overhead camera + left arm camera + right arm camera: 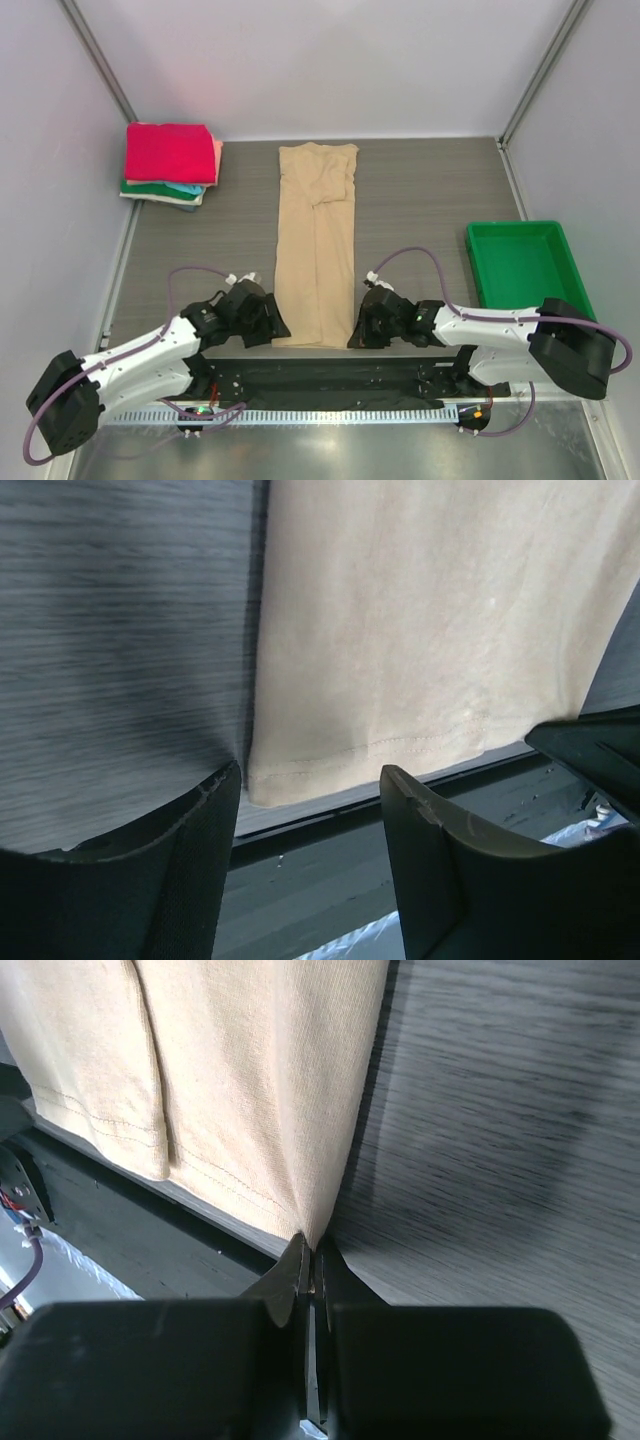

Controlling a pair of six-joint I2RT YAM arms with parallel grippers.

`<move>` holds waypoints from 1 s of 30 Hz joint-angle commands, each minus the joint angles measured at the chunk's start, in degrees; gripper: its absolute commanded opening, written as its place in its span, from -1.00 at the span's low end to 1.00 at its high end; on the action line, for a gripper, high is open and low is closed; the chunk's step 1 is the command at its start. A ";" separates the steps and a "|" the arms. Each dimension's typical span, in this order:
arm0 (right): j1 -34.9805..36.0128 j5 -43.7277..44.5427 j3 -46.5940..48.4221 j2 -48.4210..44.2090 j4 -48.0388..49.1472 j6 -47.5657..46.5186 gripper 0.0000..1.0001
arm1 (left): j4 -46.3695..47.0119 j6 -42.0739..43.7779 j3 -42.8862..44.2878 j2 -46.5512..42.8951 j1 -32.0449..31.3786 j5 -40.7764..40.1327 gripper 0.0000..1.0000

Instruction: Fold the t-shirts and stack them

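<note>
A tan t-shirt (pixel 316 245), folded lengthwise into a long strip, lies in the middle of the table, hem nearest the arms. My right gripper (pixel 358 335) is shut on its near right hem corner (pixel 312 1232). My left gripper (pixel 277 333) is open at the near left hem corner (pixel 268 785), its fingers (pixel 205 810) straddling that corner, about to close on it. A stack of folded shirts (pixel 170 162), pink-red on top with salmon, teal and green below, sits at the far left.
A green plastic tray (pixel 525 265) stands at the right side of the table. White walls with metal rails close in the back and sides. A black mounting bar (pixel 320 375) runs along the near table edge below the hem.
</note>
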 commanded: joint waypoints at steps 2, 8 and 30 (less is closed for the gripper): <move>-0.38 3.37 -1.36 -0.90 -3.48 -1.06 -0.97 | 0.57 -2.71 -1.11 2.58 -3.54 -2.48 -0.01; -1.43 2.49 -2.77 -2.74 -3.48 -1.41 -0.98 | 0.75 -4.30 -0.76 1.97 -5.22 -7.39 -0.65; -3.36 13.29 18.55 -13.47 -25.62 -7.99 -0.98 | -20.07 -6.42 26.56 4.51 -15.41 -23.56 -0.99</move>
